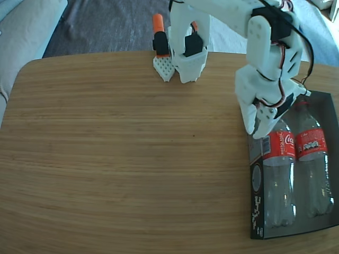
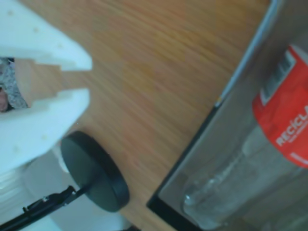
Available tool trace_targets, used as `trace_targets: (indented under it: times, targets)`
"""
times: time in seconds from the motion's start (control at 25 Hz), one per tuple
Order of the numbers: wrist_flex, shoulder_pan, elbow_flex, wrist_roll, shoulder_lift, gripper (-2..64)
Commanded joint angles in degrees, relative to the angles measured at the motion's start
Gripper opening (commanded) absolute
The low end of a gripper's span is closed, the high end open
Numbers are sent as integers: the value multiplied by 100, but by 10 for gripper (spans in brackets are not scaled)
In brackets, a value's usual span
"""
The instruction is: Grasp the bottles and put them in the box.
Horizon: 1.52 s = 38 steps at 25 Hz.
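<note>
Two clear bottles with red labels lie side by side in the box (image 1: 256, 182), necks toward the far edge. In the fixed view these are the left bottle (image 1: 278, 177) and the right bottle (image 1: 316, 169). My gripper (image 1: 259, 132) hangs over the box's far left corner, above the left bottle's neck. In the wrist view my gripper (image 2: 89, 78) is at the left, closed, with nothing held between its white fingers (image 2: 43, 43). One bottle (image 2: 269, 144) lies inside the box wall (image 2: 192, 159).
The wooden table (image 1: 132, 159) stretches bare to the left of the box. The arm's white base (image 1: 186, 61) is held at the far edge by an orange-handled clamp (image 1: 159, 37). A black round stand foot (image 2: 96, 173) sits past the near table edge.
</note>
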Motion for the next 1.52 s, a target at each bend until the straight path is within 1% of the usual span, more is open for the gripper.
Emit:
trace_targets:
  times: [0.0,0.08,0.32,0.48,0.6,0.84,1.04,1.24,1.36,1.48]
  targets:
    - [-123,185,185,-9,624,-1]
    - [-220,360,501,-9,853,-1]
    - [-290,642,1494,-18,1626,0]
    - [-870,932,2206,26,2092,0]
    - [-1116,1239,2584,35,2443,0]
    - [-1143,1705,3533,44,3305,0]
    - [-1151,1802,4192,44,3973,0]
    - [-1626,2329,4729,44,4535,0]
    - [-1925,2496,5036,44,4860,0]
    - [-2004,2593,5414,44,5265,0]
